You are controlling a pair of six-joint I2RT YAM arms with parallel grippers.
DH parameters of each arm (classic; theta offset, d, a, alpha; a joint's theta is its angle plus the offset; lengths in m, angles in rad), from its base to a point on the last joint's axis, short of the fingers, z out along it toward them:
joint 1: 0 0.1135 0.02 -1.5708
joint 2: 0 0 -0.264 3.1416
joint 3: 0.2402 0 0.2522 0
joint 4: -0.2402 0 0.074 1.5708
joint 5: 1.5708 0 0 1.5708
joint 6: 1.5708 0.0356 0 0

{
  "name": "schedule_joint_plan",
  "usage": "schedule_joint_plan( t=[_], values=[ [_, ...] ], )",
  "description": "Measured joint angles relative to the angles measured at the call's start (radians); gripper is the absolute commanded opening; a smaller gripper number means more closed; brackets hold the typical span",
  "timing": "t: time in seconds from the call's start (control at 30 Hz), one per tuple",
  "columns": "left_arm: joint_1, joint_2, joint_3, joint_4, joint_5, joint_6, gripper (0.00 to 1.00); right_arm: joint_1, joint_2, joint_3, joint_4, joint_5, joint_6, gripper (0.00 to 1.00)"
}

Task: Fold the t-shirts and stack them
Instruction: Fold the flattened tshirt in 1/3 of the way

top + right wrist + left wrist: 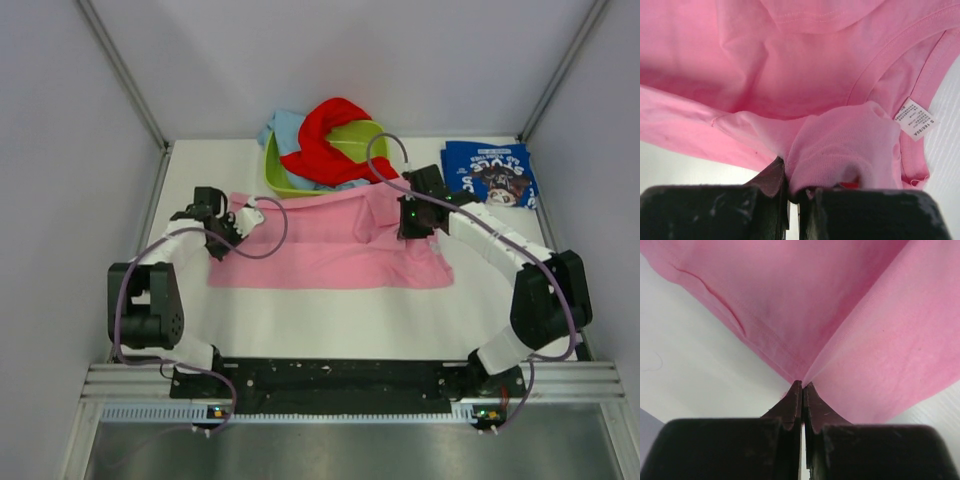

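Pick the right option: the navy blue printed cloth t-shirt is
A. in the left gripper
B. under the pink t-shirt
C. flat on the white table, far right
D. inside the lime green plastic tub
C: the navy blue printed cloth t-shirt lies flat on the white table at far right, apart from the lime green plastic tub.

Tub (274, 176) behind spread shirt (330, 252)

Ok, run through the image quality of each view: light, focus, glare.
Top external: even, soft light on the plain pink cloth t-shirt, no glare. Left wrist: the left gripper is dark and soft-edged, the shirt's hem seam sharp. Right wrist: the right gripper is underexposed; the white care label is in focus.
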Motion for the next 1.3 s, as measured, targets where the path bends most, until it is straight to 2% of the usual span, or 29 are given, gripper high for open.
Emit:
schedule_joint_plan(
  t=[0.03,0.1,0.17,0.3,0.43,0.53,0.6,0.63,0.67,0.7,0.73,0.9,0.97,1.0,1.13,1.27,1.3],
  values=[
    [0.000,0.016,0.000,0.009,-0.002,-0.008,0.10,0.000,0.013,0.004,0.003,0.003,-0.002,0.12],
    [0.000,0.044,0.000,0.023,-0.002,-0.023,0.31,0.000,0.042,0.012,0.005,0.010,-0.006,0.41],
    [0.000,0.066,0.000,0.040,-0.003,-0.037,0.48,0.000,0.067,0.014,0.016,0.011,-0.006,0.53],
    [0.000,0.111,0.017,0.066,-0.039,-0.090,0.52,-0.004,0.113,0.048,0.018,0.001,-0.022,0.61],
    [0.018,0.108,0.059,0.065,-0.067,-0.115,0.54,-0.064,0.060,0.036,0.028,-0.014,-0.008,0.66],
    [0.036,0.039,0.055,0.052,-0.058,-0.096,0.58,-0.166,-0.085,-0.074,0.043,-0.018,0.024,0.76],
    [0.043,-0.053,0.022,0.041,-0.021,-0.048,0.63,-0.216,-0.195,-0.160,0.041,-0.006,0.050,0.80],
    [0.042,-0.108,-0.003,0.029,0.007,-0.018,0.66,-0.219,-0.235,-0.193,0.040,-0.005,0.059,0.85],
    [0.042,-0.152,-0.027,0.021,0.030,0.008,0.73,-0.217,-0.275,-0.232,0.040,-0.005,0.072,0.87],
    [0.040,-0.205,-0.060,0.011,0.058,0.042,0.74,-0.212,-0.308,-0.268,0.039,-0.004,0.092,0.88],
    [0.039,-0.257,-0.103,-0.002,0.087,0.084,0.88,-0.211,-0.333,-0.302,0.037,0.003,0.115,0.87],
    [0.037,-0.344,-0.282,-0.051,0.164,0.225,0.89,-0.208,-0.431,-0.464,0.035,0.081,0.269,0.85],
    [0.037,-0.329,-0.319,-0.053,0.169,0.247,0.87,-0.208,-0.453,-0.502,0.033,0.112,0.323,0.81],
    [0.037,-0.318,-0.331,-0.048,0.170,0.257,0.85,-0.209,-0.455,-0.515,0.034,0.126,0.353,0.74],
    [0.037,-0.261,-0.344,0.001,0.157,0.277,0.79,-0.209,-0.423,-0.523,0.055,0.137,0.424,0.70],
    [0.040,-0.234,-0.341,0.035,0.159,0.280,0.66,-0.210,-0.346,-0.538,0.087,0.148,0.470,0.69],
    [0.042,-0.226,-0.337,0.040,0.162,0.281,0.61,-0.211,-0.329,-0.548,0.097,0.150,0.479,0.66]
  ],
)
